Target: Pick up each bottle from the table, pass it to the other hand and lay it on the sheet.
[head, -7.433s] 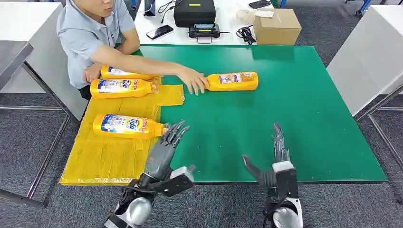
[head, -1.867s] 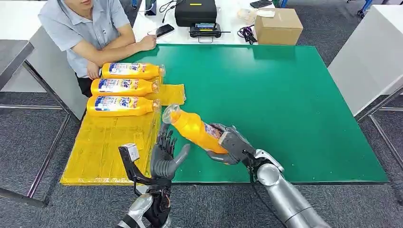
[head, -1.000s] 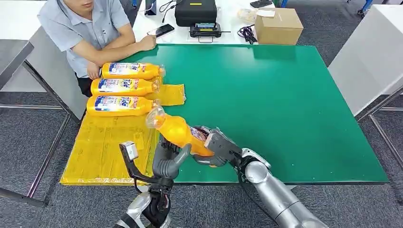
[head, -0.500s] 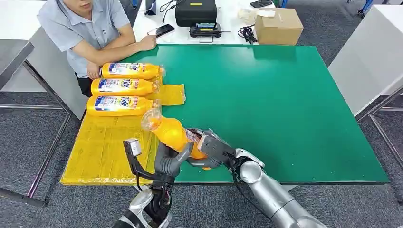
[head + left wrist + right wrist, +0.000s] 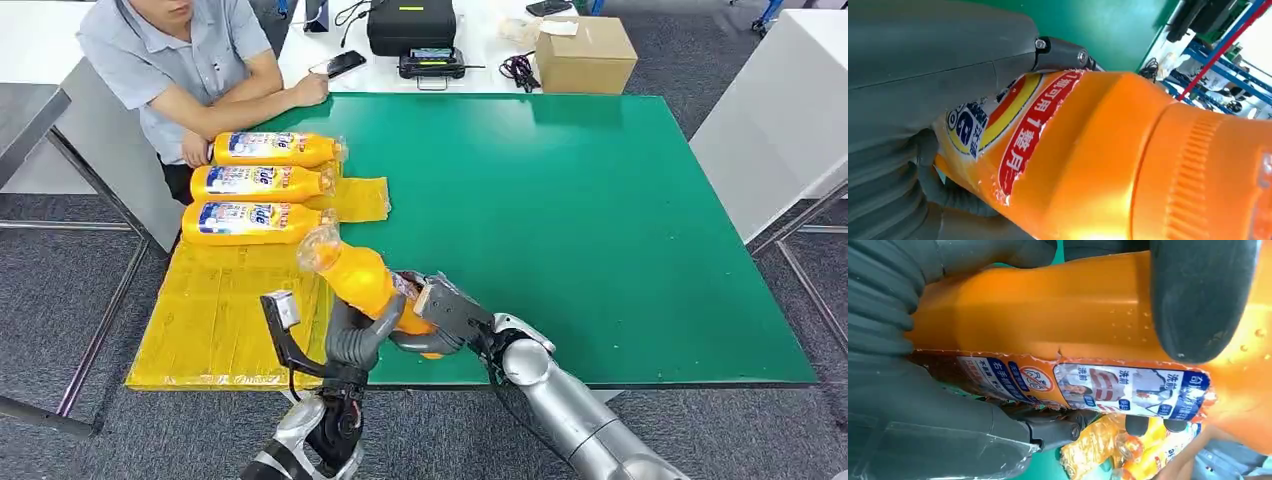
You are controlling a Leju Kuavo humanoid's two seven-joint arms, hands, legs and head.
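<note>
Bottle [image 5: 368,282], orange and tilted with its clear cap pointing up toward the sheet, is hanging in the air over the near edge of the green table [image 5: 600,220] in the head view. The right hand [image 5: 440,315] is gripping its lower body from the right, and the left hand [image 5: 355,335] is wrapping its fingers round the shoulder from below, so both are holding it at once; this looks like the handover, with the right hand carrying the weight until the left has a firm hold. The yellow sheet [image 5: 220,310] is lying on the left, just beside the two hands, and three bottles [image 5: 255,185] are lying there side by side with caps pointing toward the table, which suggests this one is meant for the free strip nearer the robot. A person [image 5: 190,60] is sitting at the far left corner with arms resting at the table edge.

From the left wrist, the bottle [image 5: 1108,160] is lying across the grey palm [image 5: 923,115], label outward, with dark fingers curling behind it.

From the right wrist, the grey thumb [image 5: 1198,295] is pressing onto the orange body [image 5: 1048,310] above the torn label, fingers closing round the far side, a clamp to stop it slipping.
</note>
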